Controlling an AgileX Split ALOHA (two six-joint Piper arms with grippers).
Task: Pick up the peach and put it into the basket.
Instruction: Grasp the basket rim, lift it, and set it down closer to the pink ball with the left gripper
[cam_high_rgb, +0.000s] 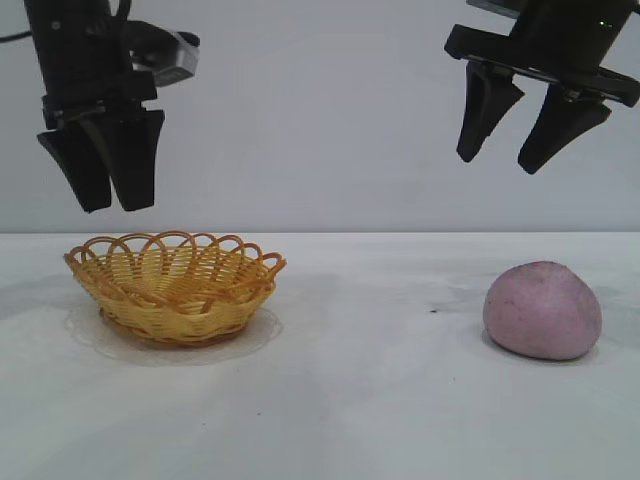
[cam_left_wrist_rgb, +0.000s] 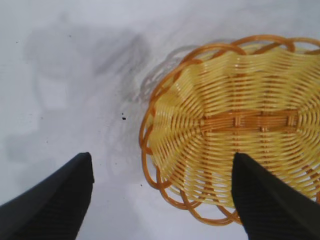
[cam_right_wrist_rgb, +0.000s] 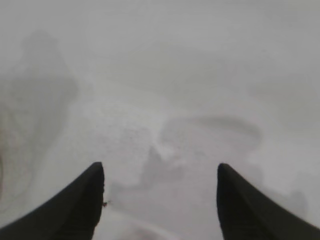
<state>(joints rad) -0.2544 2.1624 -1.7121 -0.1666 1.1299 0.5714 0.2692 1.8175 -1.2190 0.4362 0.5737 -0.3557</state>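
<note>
While the peach (cam_high_rgb: 543, 310) sits on the table (cam_high_rgb: 360, 400) well apart from the basket (cam_high_rgb: 175, 286), both grippers, left (cam_high_rgb: 110, 205) and right (cam_high_rgb: 495, 165), hang above, fingers spread, empty.

Level front view, wrist cameras looking tableward

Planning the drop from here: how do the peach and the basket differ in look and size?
The peach is a solid, matte pink-mauve lump; the basket is open yellow wicker with an orange looped rim. The basket is wider than the peach, and the peach stands slightly taller. The basket sits below the left hand, the peach near the right hand. Both rest on the white table.
</note>
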